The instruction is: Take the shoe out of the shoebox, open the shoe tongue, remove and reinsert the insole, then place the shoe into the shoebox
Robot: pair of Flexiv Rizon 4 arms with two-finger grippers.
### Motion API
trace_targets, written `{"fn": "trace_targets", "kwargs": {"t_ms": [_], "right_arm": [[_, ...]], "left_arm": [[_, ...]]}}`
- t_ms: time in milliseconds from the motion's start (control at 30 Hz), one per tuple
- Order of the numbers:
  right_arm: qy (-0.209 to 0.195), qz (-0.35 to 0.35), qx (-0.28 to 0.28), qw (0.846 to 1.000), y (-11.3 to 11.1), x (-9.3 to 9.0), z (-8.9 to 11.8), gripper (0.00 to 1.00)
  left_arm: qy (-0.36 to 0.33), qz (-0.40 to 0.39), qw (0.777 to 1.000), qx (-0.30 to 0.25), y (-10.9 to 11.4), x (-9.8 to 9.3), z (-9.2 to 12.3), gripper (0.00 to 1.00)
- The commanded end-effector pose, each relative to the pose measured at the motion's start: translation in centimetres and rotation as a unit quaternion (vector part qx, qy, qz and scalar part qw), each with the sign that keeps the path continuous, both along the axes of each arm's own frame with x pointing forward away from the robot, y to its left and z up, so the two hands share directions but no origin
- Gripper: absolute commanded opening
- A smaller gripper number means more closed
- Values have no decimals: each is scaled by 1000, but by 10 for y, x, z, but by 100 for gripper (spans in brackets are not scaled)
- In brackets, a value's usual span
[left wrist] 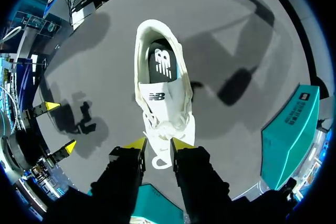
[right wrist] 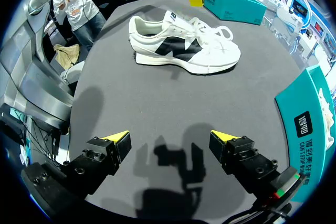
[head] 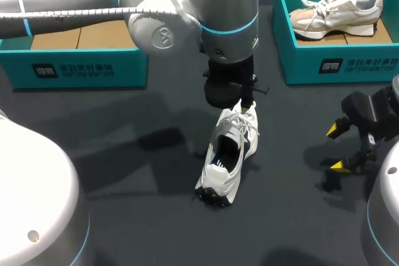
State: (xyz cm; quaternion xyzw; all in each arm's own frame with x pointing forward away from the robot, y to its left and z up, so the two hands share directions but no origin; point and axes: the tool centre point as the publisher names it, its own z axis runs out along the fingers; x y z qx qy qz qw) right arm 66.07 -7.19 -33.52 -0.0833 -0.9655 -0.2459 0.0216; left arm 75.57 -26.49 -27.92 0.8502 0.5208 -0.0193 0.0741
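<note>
Left gripper (left wrist: pixel 159 144): fingers flank the laced toe of the shoe (left wrist: pixel 160 85), which stands unboxed on the table (head: pixel 124 154), presumably positioned for the tongue. Clamping cannot be confirmed. Right gripper (right wrist: pixel 170 140): spread, empty, shoe well ahead.

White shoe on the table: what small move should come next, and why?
Probably move the left tool from the laces toward the tongue of the white shoe. The shoe sits on the table, the left tool is at its laces, and the right one hangs open, apart.
</note>
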Motion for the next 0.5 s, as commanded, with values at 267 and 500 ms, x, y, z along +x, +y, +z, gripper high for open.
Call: {"fn": "trace_targets", "kwargs": {"t_ms": [267, 500], "right_arm": [[-1, 0, -1, 1000, 0, -2, 1, 100], [-1, 0, -1, 1000, 0, -2, 1, 100]], "left_arm": [[28, -14, 999, -3, 18, -20, -17, 24], [45, -31, 999, -2, 26, -40, -30, 23]]}}
